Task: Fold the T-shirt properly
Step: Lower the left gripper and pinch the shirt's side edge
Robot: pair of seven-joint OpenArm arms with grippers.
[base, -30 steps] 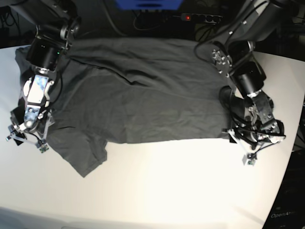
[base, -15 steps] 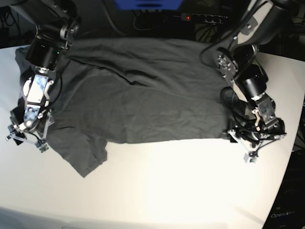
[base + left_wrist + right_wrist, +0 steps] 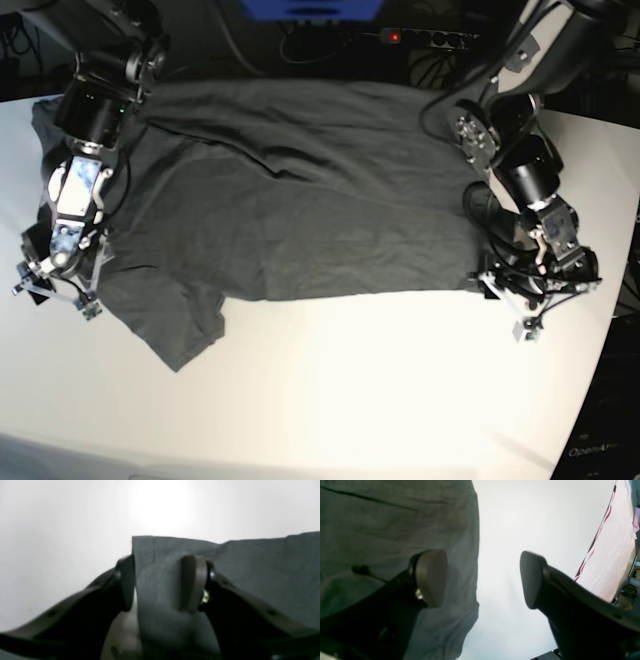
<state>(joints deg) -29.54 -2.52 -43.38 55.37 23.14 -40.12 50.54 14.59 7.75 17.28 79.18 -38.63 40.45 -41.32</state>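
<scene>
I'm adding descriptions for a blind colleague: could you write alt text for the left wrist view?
A corner of the dark grey T-shirt stands between the two pads of the left claw, which are open around it, one pad at the cloth's left edge and the other in front of it. Behind lies the bright white table.

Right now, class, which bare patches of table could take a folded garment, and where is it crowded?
The widest bare table lies along the near edge, below the T-shirt's front hem, between the two arms. The far half is crowded with cloth. The left pincer and the right pincer fill both side edges.
</scene>
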